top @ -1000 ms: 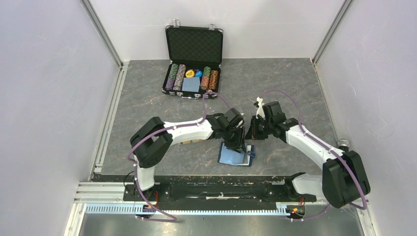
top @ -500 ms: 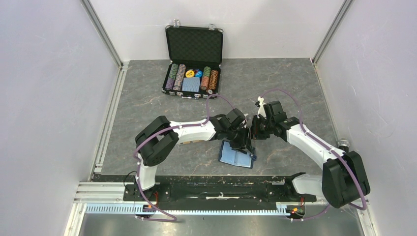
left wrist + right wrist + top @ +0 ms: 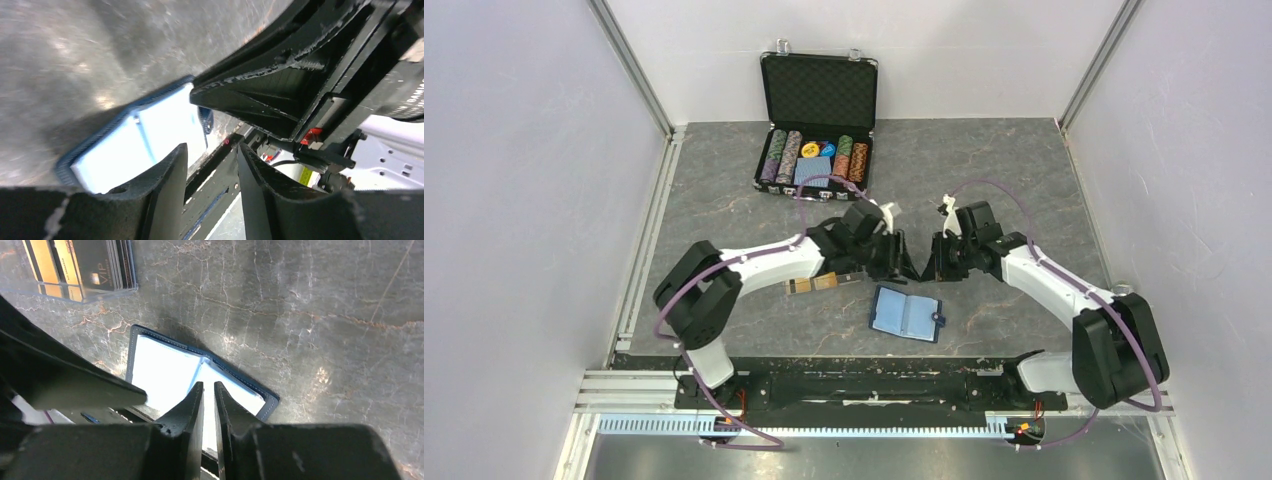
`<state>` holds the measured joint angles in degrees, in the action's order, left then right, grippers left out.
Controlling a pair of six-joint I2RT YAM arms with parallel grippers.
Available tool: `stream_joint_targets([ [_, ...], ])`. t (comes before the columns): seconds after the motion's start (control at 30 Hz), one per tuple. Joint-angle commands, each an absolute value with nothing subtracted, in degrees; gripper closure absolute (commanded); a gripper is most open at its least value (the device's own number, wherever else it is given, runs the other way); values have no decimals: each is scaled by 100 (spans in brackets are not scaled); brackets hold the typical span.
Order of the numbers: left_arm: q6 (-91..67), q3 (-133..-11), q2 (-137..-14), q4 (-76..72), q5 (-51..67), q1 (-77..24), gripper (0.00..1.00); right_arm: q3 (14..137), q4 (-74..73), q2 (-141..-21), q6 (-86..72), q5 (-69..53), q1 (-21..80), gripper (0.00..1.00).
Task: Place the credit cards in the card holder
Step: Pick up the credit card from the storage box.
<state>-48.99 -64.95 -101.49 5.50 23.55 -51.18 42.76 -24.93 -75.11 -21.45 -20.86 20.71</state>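
While both arms lean in toward the ctr of the overhead view, their tips nearly meet over the counter [image 3: 724,200], just above the card holder [image 3: 906,314] in the frame. That card holder lies flat & spread open, pale blue pockets up, navy edge round it, snap tab [image 3: 941,318] on its right side. Neither arm touches it.

On the left arm, the left claw [image 3: 902,266] is open: its fingers [image 3: 165,185] stand a fair gap apart w/ nothing btwn them. In its wrist view the card holder sits lower left, and the other arm's black body fills the upper right.

On the right arm, the right claw [image 3: 932,264] has its fingers [image 3: 192,405] only a crack apart, a thin slit, also empty. In its wrist view the card holder shows mid-frame, behind the tips.

As for the credit cards [image 3: 824,284], gold-orange & dark ones lie stacked in a clear tray [image 3: 60,294]. They sit left of the card holder overhead, close by the left arm, and upper left in the right wrist view.

At top ctr a black briefcase [image 3: 817,95] stands open w/ poker chips [image 3: 784,155] in rows inside, well apart from the rest.
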Motion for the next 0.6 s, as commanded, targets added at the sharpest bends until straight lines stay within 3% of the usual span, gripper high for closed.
stream_joint_targets([
  [0.0,-4981,-6038,-9505,180,2417,-4562,51,4643,-2151,-7760,-2245,-2398,2052,84],
  [0.3,-4741,-5197,-8542,965,2270,-3146,48,5585,-1900,-8819,-2373,-2699,2399,74],
  [0.57,-3670,-5866,-8968,2880,1427,-2733,46,6711,-2041,-9683,-2323,-2782,2654,61],
])
